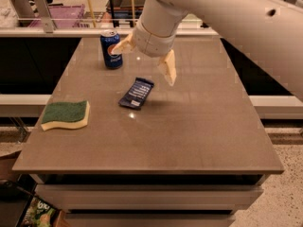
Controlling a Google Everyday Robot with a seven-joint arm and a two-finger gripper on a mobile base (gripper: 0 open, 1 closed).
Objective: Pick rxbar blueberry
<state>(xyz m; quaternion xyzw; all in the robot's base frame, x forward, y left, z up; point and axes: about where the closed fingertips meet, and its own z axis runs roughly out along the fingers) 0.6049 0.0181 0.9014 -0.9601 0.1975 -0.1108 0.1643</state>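
The rxbar blueberry (137, 93) is a flat dark navy wrapper with white lettering, lying at an angle near the middle of the brown table (199, 126). My gripper (145, 59) hangs above and just behind it, open and empty. One cream finger (168, 68) points down to the right of the bar's far end. The other finger (122, 45) reaches left toward the can. Neither finger touches the bar.
An upright blue Pepsi can (111, 49) stands at the back left, close to my left finger. A green and yellow sponge (66, 115) lies at the left edge. A counter with a purple bin (66, 13) runs behind the table.
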